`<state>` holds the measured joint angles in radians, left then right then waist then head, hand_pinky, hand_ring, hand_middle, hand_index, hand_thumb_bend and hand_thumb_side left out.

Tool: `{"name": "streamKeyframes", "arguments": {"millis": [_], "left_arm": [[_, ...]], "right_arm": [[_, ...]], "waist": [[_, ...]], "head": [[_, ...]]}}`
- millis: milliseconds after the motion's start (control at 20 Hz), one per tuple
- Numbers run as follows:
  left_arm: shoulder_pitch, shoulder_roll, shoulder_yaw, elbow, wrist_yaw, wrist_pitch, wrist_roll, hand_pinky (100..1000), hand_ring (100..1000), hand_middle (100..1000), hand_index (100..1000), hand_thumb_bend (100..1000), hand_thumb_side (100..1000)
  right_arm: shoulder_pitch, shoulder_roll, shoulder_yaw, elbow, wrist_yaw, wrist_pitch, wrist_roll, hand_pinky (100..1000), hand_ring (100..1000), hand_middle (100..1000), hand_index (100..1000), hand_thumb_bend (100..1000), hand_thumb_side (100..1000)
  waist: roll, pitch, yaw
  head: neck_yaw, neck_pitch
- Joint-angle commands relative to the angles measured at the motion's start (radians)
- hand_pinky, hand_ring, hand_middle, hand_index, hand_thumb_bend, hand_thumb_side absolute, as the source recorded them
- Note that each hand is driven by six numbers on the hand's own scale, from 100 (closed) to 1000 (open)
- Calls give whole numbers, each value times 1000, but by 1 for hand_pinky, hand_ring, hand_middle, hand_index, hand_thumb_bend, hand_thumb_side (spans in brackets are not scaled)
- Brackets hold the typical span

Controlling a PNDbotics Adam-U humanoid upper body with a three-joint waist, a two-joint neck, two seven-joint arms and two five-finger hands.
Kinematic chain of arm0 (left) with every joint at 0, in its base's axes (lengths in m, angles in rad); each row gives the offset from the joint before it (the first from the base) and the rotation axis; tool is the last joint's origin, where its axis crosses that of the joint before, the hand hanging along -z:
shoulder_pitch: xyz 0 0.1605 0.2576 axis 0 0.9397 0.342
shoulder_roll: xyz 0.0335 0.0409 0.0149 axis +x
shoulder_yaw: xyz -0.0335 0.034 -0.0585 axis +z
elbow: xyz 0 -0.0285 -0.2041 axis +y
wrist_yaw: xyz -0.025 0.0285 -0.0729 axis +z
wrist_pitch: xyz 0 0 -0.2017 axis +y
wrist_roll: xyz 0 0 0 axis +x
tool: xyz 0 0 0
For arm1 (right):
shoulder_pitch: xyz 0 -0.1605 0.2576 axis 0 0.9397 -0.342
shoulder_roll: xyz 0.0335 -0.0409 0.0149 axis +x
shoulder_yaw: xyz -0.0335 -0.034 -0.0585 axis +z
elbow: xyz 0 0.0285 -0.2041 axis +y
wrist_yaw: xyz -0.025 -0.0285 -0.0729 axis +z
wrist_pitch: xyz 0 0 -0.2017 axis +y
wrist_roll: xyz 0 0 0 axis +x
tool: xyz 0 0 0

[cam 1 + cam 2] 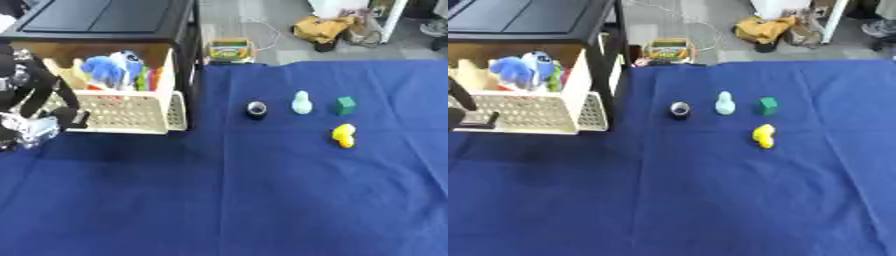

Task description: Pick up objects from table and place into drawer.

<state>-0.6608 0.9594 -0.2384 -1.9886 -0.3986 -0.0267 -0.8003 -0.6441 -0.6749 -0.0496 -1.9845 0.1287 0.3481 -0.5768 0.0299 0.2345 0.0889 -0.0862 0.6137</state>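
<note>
**Risk: Drawer Front Obstructed**

At the left table edge, the left hand (35, 127) rests against the front of the pulled-out drawer (122, 112); whether its fingers are curled cannot be told. The right hand is out of view. Four objects wait well apart on the blue cloth (262, 200): black ring (255, 109), pale bottle (302, 103), green cube (346, 105), yellow toy (343, 135). A crossing reach may knock the upright bottle over.

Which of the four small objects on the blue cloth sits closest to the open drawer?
The dark round object, leftmost of the row; the pale green figure, green cube and yellow toy lie farther right.
</note>
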Motion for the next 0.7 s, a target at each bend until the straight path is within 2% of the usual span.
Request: {"name": "streamKeyframes", "arguments": {"millis": [50, 250, 500, 550, 700], "left_arm": [[11, 41, -2, -11, 67, -1, -25, 344, 289, 359, 730, 100, 1000], [37, 39, -3, -11, 110, 16, -51, 348, 318, 384, 729, 100, 1000], [98, 25, -5, -11, 91, 61, -57, 366, 378, 445, 755, 100, 1000], [112, 21, -6, -11, 83, 72, -57, 376, 402, 462, 831, 100, 1000], [150, 14, -15, -11, 48, 118, -59, 380, 423, 469, 877, 100, 1000]], "right_arm": [[-7, -31, -18, -16, -9, 3, 0, 540, 575, 593, 760, 338, 901], [0, -28, -26, -16, -14, 2, -4, 538, 574, 592, 760, 343, 903], [3, -26, -29, -16, -17, -1, -1, 536, 573, 591, 762, 350, 907], [3, -25, -29, -16, -17, -2, 0, 537, 573, 591, 762, 350, 906], [2, -23, -30, -16, -17, -6, 2, 538, 574, 591, 762, 350, 907]], "waist": [[-2, -13, -1], [-6, -10, -4], [-11, -6, -7], [-12, -5, -7], [-14, -2, -10]], "head": [[3, -9], [3, -14], [6, -20], [6, -20], [9, -24]]}}
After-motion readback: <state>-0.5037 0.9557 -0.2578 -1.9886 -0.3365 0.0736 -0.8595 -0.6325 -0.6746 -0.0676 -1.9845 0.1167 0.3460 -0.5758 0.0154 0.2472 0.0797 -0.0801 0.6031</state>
